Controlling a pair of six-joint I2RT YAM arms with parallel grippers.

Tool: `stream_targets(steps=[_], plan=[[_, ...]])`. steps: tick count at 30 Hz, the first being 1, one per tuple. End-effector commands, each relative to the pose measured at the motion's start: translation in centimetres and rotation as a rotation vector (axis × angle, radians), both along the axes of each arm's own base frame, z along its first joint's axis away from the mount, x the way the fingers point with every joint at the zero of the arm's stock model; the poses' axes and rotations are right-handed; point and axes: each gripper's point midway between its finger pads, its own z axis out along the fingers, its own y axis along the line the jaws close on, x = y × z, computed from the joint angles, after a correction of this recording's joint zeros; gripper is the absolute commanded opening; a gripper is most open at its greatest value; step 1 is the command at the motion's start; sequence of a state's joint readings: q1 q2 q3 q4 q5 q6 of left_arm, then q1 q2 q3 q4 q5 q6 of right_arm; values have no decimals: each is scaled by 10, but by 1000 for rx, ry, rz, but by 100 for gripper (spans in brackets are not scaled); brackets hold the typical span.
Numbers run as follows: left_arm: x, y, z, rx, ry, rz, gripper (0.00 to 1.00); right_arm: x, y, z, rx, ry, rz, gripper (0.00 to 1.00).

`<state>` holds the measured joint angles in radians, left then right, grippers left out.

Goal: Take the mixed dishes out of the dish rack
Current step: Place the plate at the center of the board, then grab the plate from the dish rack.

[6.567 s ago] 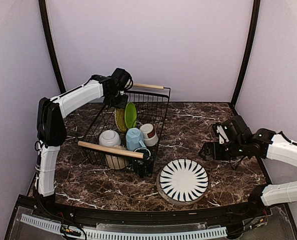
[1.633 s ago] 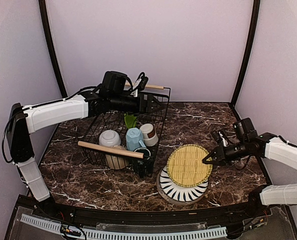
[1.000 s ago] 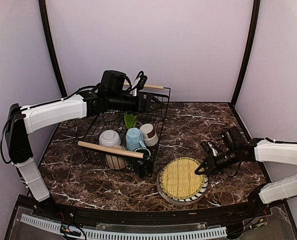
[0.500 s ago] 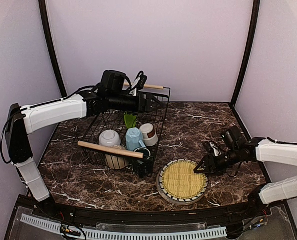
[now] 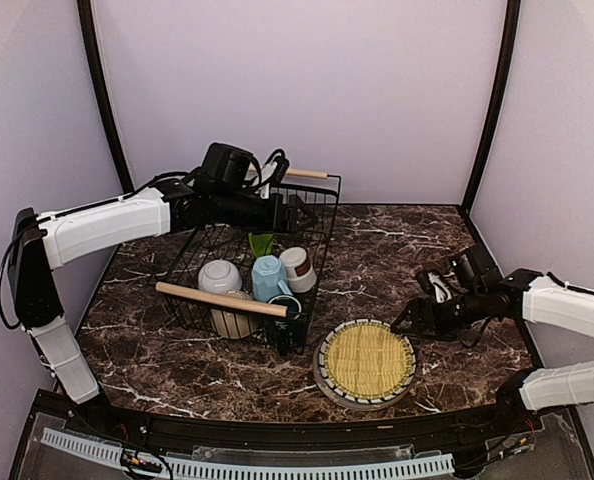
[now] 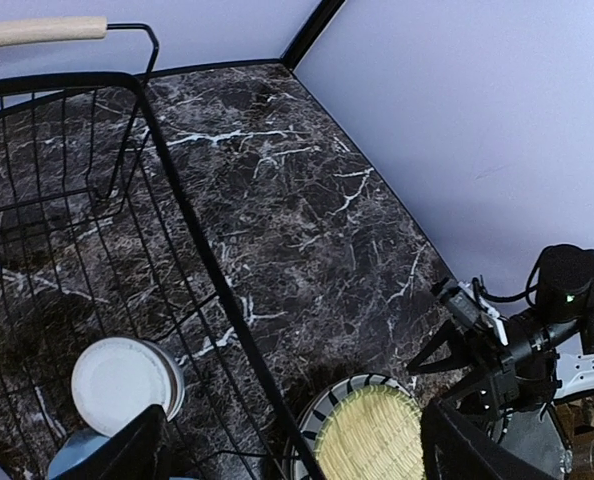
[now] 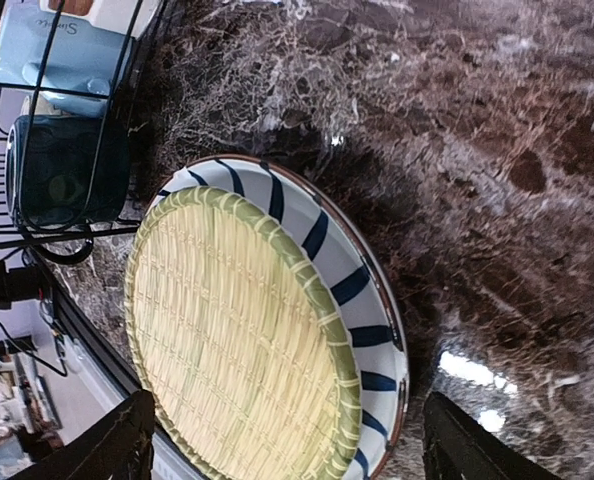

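Dish rack (image 5: 222, 298) sits centre-left in the top view. Lower centre-right, striped plate (image 7: 322, 245) carries woven plate (image 5: 365, 358). Right gripper (image 5: 409, 318), jaws wide, sits beside its upper-right rim. Left gripper (image 5: 299, 212), jaws wide, hovers above the rack's far end. Light blue mug (image 5: 268, 277) stands inside.

1. Bench (image 5: 397, 250): dark brown marble, white veining.
2. Dish rack (image 5: 325, 225): black wire, pale wood handles.
3. Striped plate (image 7: 377, 300), 5 o'clock: white, dark radial stripes, brown rim.
4. Woven plate (image 5: 367, 358): yellow-green, fine ribbing.
5. In the rack: light blue mug (image 5: 269, 277), brown-and-white cup (image 5: 297, 265), dark green mug (image 7: 67, 170), white bowl (image 5: 219, 276), cream bowl (image 5: 232, 322), lime-green plate (image 5: 261, 243).
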<state>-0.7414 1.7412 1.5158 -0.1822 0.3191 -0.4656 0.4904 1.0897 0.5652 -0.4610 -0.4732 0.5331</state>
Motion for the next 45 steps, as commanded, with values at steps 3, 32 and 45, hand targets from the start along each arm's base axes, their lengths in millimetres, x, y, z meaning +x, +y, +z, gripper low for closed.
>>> stream_targets(steps=[3, 32, 45], plan=[[23, 62, 20, 203, -111, 176, 89, 41, -9, 43, -55, -192, -102, 95], [156, 126, -99, 740, -44, 436, 72, 44, -47, 138, 119, -639, -338, 99], [164, 134, -126, 855, -27, 468, 27, 50, -27, 114, 123, -519, -273, 99]])
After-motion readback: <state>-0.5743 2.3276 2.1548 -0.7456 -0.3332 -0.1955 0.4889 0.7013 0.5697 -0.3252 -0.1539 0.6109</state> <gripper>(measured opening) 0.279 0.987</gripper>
